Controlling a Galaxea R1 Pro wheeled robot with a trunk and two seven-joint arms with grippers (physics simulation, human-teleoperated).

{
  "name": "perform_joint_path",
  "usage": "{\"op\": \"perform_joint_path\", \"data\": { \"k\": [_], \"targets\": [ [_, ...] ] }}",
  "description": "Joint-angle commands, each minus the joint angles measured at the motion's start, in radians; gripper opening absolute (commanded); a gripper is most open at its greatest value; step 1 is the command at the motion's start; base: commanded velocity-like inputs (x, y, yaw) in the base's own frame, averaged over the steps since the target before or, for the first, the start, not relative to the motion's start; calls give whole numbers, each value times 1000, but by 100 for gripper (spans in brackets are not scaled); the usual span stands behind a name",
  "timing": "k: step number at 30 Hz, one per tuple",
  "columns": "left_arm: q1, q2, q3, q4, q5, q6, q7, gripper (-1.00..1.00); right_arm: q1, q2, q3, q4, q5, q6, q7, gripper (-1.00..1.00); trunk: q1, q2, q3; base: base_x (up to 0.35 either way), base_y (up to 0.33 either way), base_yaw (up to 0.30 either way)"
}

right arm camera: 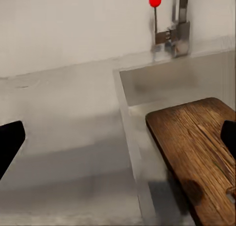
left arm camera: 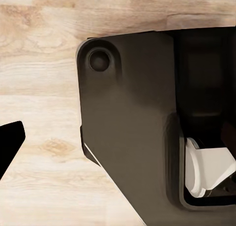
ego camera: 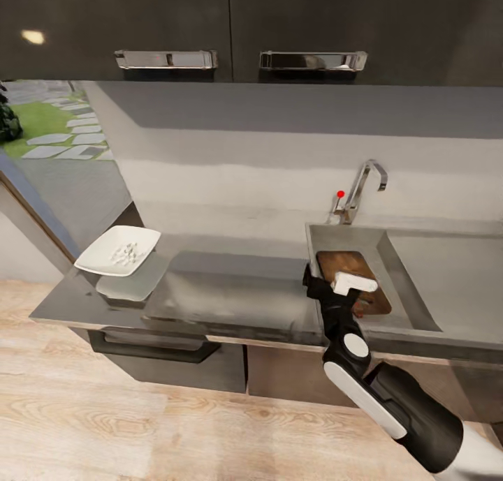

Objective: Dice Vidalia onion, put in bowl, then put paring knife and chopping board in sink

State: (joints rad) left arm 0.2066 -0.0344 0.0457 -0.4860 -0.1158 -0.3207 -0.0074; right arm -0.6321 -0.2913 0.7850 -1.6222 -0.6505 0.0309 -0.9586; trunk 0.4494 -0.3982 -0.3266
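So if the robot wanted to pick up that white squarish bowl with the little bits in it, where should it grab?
Probably the white squarish bowl's raised rim. It sits flat near the left end of the grey countertop, and it is shallow, so fingers coming down from above could pinch the near edge without touching the pale diced bits.

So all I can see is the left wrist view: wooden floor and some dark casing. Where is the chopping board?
Observer: The chopping board lies inside the sink, at its left end.
Operator: And the bowl?
Observer: The bowl sits at the countertop's far left end, with pale bits in it.
Operator: Is an arm near the board?
Observer: Yes, the right gripper hangs over the sink's left edge and the board, jaws wide open.
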Motion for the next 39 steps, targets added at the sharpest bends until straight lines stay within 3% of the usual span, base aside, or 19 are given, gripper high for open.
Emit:
{"op": "perform_joint_path", "data": {
  "k": [1,3,4,8,25,28,30,34,37,39],
  "targets": [
    [1,-1,5,-2,-10,-1,-1,100,-1,-10,24,-1,-5,-18,-7,100,1,-2,-2,-3,0,0],
    [1,-1,5,-3,-10,-1,0,100,11,-37,66,4,-7,-69,-14,100,1,-2,-2,-1,0,0],
    [1,-1,5,-3,-10,-1,-1,100,24,-44,112,9,-5,-101,-22,100,1,-2,-2,0,0,0],
    [1,-1,5,-2,-10,-1,0,100,40,-50,195,18,-2,-179,-104,100,1,-2,-2,-65,0,0],
    [1,-1,5,-2,-10,-1,-1,100,42,-51,210,40,-1,-193,-131,100,1,-2,-2,-327,0,0],
    [1,-1,5,-2,-10,-1,0,100,42,-51,232,61,-1,-194,-129,100,1,-2,-2,-340,0,0],
    [1,-1,5,-2,-10,-1,0,100,42,-48,281,121,-2,-206,-127,100,1,-2,-2,-226,0,0],
    [1,-1,5,-2,-10,-1,0,100,42,-37,361,290,-5,-304,-103,100,1,-2,-2,-50,0,0],
    [1,-1,5,-2,-10,-1,0,100,42,-6,396,472,-29,-357,-11,100,1,-2,-2,-7,0,0],
    [1,-1,5,-3,-10,-1,0,100,43,42,407,674,-77,-425,104,100,1,-2,-2,-2,0,0]
  ]
}}
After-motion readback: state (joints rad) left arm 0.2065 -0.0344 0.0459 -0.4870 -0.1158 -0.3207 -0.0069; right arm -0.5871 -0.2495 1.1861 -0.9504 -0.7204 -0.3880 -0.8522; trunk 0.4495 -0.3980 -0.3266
